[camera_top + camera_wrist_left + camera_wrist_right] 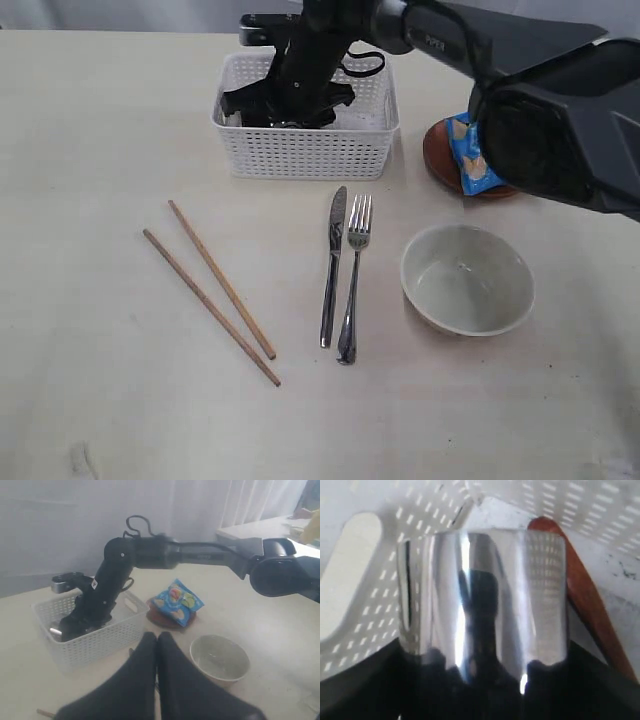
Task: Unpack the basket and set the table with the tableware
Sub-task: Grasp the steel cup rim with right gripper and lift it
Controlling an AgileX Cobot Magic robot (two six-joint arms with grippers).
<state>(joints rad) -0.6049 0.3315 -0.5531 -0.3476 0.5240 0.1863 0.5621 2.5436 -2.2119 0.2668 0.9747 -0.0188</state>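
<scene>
Laid on desk (100,120): 2 chopsticks (215,295), knife (331,270), fork (353,275), bowl (467,278). Cup (485,600), spoon (585,600) lie in basket (310,150); right pincer (480,670) straddles cup, cannot tell if clamped; left pincer (157,637) pressed together

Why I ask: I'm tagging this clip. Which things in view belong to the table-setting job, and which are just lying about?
Job in hand: basket, chopsticks, knife, fork, bowl, plate; inside the basket, the steel cup and wooden spoon.

Lying about: blue chip bag, resting on the plate.
</scene>
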